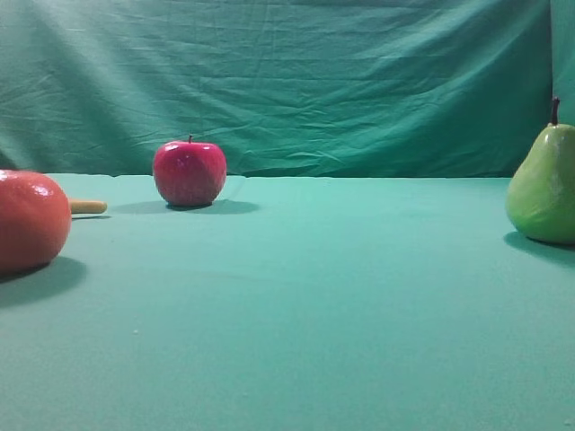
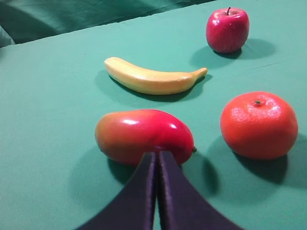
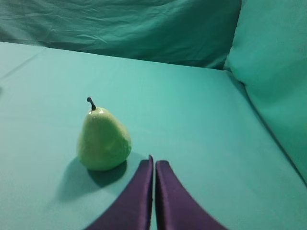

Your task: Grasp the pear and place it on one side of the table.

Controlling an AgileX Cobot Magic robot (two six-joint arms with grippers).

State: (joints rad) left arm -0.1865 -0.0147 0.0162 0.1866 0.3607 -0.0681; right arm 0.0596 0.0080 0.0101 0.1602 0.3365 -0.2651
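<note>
The yellow-green pear (image 1: pixel 542 187) stands upright with its dark stem up at the far right of the teal table (image 1: pixel 314 314). In the right wrist view the pear (image 3: pixel 103 140) stands ahead and to the left of my right gripper (image 3: pixel 154 163), which is shut and empty, apart from the pear. My left gripper (image 2: pixel 157 154) is shut and empty, its tips just in front of a red-yellow mango (image 2: pixel 144 135). Neither gripper shows in the exterior view.
A red apple (image 1: pixel 189 172) stands at the back left, also in the left wrist view (image 2: pixel 227 29). A large orange-red fruit (image 1: pixel 31 221) sits at the left edge (image 2: pixel 259 124). A yellow banana (image 2: pixel 153 79) lies behind the mango. A wrinkled teal backdrop (image 1: pixel 287 81) hangs behind.
</note>
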